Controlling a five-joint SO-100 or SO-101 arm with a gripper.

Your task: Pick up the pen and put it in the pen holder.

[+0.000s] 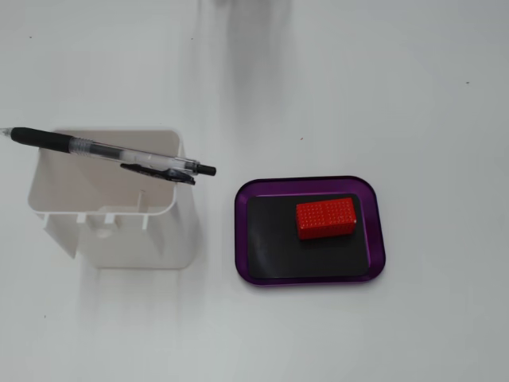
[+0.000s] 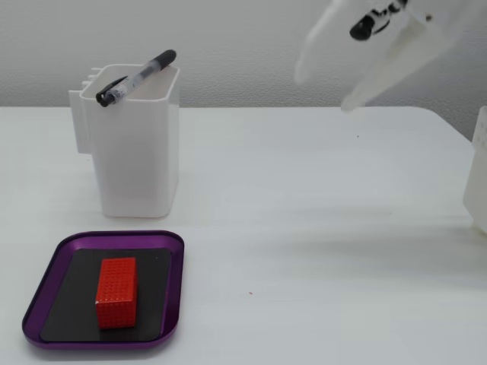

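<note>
Nearest, a purple metal tray holds a red studded block. Across the white plastic holder's rim lies the black-and-clear pen, not dropped inside, so the task looks unfinished. Blurred white fingers look spread, empty, well apart above the white surface.

Claw motion-blurred, cut by top edge, jaw state unreadable; white object cropped at right edge

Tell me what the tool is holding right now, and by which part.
Nothing. The tool is blurred, raised and apart from the pen, which lies across the pen holder's rim.
</note>
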